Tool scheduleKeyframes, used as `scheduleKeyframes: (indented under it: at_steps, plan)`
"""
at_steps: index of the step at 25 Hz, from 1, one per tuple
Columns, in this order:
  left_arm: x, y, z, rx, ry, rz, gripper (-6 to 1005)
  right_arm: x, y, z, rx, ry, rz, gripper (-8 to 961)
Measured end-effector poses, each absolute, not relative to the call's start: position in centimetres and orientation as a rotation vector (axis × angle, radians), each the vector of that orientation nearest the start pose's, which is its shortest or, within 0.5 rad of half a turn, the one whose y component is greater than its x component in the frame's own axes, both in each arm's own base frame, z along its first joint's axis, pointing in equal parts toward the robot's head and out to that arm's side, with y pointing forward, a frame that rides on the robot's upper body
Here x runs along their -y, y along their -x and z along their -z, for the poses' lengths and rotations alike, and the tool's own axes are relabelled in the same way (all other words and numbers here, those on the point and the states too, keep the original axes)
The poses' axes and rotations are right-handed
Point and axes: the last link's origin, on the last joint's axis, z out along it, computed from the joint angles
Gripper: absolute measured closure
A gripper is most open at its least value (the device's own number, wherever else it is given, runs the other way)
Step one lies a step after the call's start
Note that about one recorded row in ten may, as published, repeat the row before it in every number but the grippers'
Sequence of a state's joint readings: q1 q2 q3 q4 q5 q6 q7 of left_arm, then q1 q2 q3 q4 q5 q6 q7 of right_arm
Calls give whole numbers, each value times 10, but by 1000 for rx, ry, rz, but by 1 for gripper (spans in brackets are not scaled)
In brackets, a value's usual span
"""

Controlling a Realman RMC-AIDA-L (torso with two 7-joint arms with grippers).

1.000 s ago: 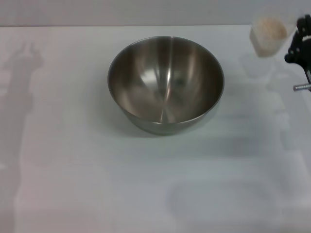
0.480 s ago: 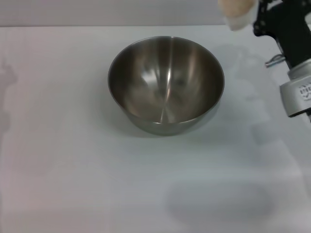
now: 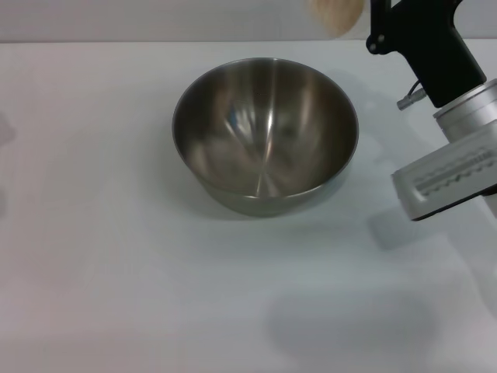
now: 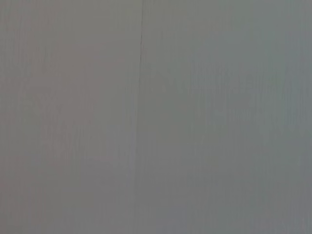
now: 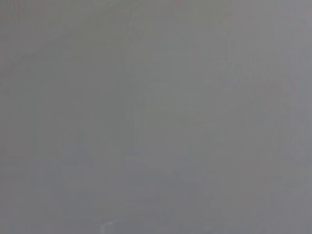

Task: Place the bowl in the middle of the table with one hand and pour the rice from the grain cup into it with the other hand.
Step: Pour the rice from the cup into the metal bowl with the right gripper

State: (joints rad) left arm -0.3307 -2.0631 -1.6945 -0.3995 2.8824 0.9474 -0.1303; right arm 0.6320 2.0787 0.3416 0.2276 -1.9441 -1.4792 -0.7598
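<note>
The steel bowl [image 3: 264,132] stands upright and empty on the white table [image 3: 116,272], near its middle. My right arm reaches in from the right, and its gripper [image 3: 371,19] holds the grain cup [image 3: 353,14] raised at the top edge of the head view, just beyond the bowl's far right rim. Pale beige rice [image 3: 330,15] shows inside the cup; the cup is cut off by the frame edge. No rice lies in the bowl. My left gripper is out of view. Both wrist views show only a plain grey surface.
The right arm's black wrist [image 3: 423,47] and silver forearm [image 3: 450,175] hang over the table to the right of the bowl. Faint shadows lie on the table at the left edge and the front.
My right arm has moved left and upward with the cup, from the far right toward the bowl's far rim. The left arm's shadow at the left has withdrawn. The bowl has not moved.
</note>
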Motion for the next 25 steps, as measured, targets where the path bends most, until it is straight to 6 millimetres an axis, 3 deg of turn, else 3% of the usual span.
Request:
scheduleKeyframes:
  at_steps: [4,13,25]
  plan:
    - [-348,359,-62,581,1299,628,823,-351,-209,31,699,1477,-336,945]
    - [-349,359,-62,582,1301,627,822,-354,-203,35,860,1461,-267,945]
    - [-353,354,-61,575,1305,640,821,-351,-195,44,1144,1306,-57,945]
